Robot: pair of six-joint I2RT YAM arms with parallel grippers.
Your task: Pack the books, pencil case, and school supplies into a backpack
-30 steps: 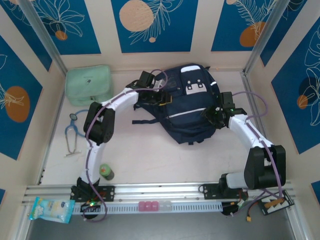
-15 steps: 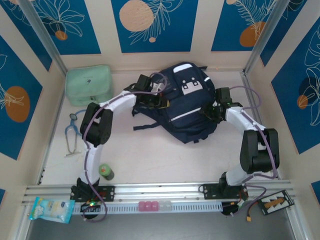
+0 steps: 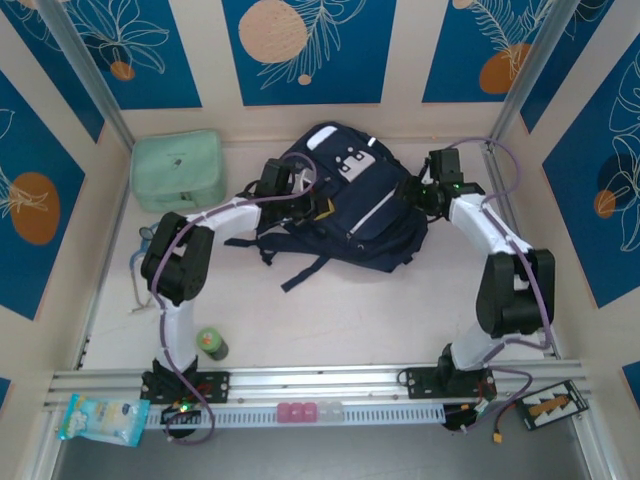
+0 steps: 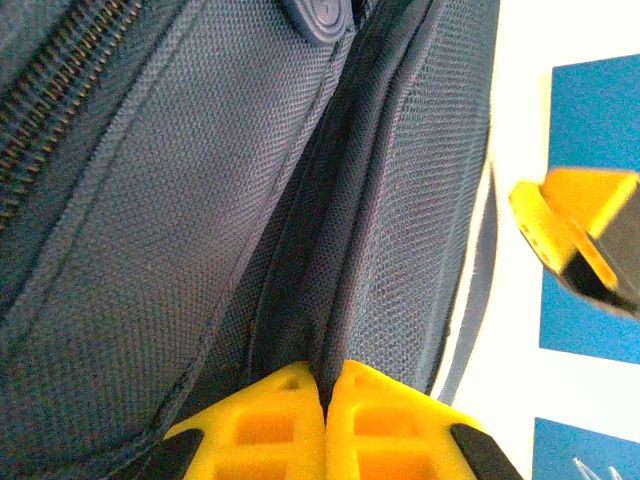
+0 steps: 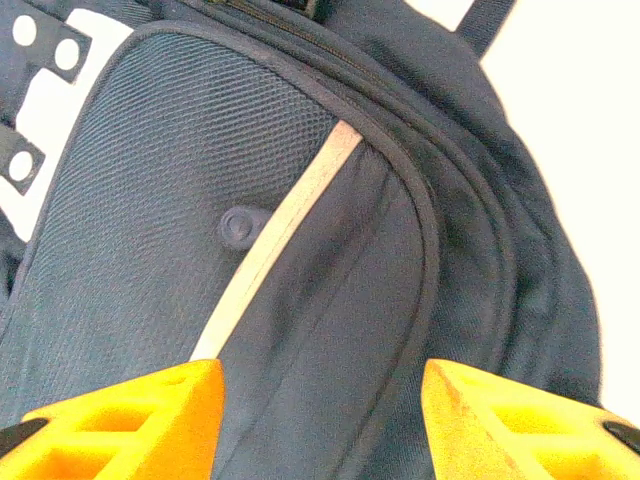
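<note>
The navy backpack (image 3: 350,205) with white stripes and patches lies at the back middle of the table, tilted with its straps trailing toward the front. My left gripper (image 3: 298,200) is at its left edge. In the left wrist view the yellow fingers (image 4: 270,420) are shut on a fold of the backpack's dark fabric (image 4: 200,200). My right gripper (image 3: 415,193) is at the bag's right side. Its jaws (image 5: 320,400) stand open over the backpack's front panel (image 5: 150,220), close to the white stripe (image 5: 275,240). The books, pencil case and school supplies are out of view.
A mint-green bag (image 3: 177,170) sits at the back left. A stethoscope (image 3: 140,265) lies along the left wall and a small green bottle (image 3: 212,343) stands near the left arm's base. A plastic packet (image 3: 100,418) rests on the front rail.
The backpack has slid left and back and turned. My left gripper has shut on its fabric and moved left with it. My right gripper has moved back and opened wider.
</note>
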